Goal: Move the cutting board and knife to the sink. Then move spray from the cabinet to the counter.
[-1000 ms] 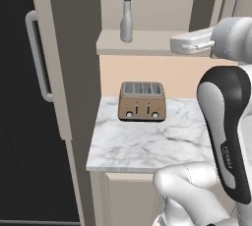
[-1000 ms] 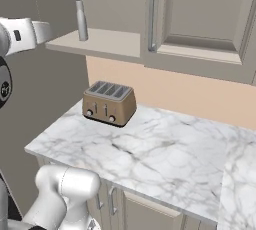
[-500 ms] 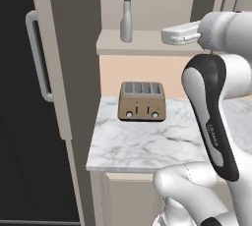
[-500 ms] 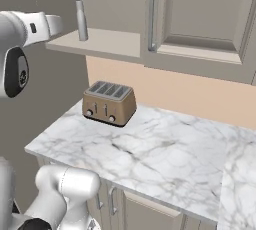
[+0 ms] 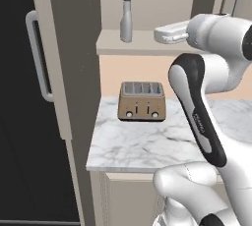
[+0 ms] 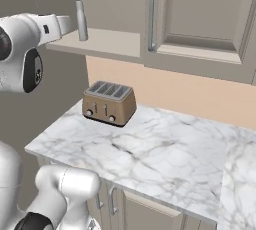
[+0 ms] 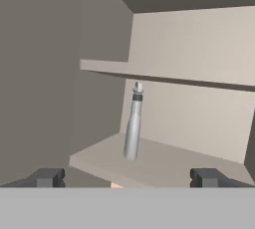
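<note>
One spray [image 7: 132, 123] bottle in sight, standing upright on the lower shelf of the open niche in the cabinet [image 5: 162, 43]. In the left base view it sits toward the left end of that shelf, nozzle head at the top. In my hand view it stands straight ahead, well apart from my fingertips [image 7: 48, 176], roughly centred between the two of them.

My gripper [image 7: 127, 178]: two fingertips showing, spread wide, nothing between them. I hold nothing. My hand is raised to shelf height, in front of the niche, pointing toward the bottle.

Shelves counted in the niche: two boards visible, the one bearing the bottle and one above it.

Counter [image 6: 165, 159]: one white marble slab with grey veins. One toaster [image 6: 108, 103] stands on it near the back wall, below the niche; four slots on top, brown body, knobs on the front face.

Cabinet door [image 6: 205, 19] to the right of the niche: one panelled door partly in sight with one grey bar handle [image 6: 152, 19]. One tall dark fridge [image 5: 27, 102] stands left of the counter, with one pale bar handle.
</note>
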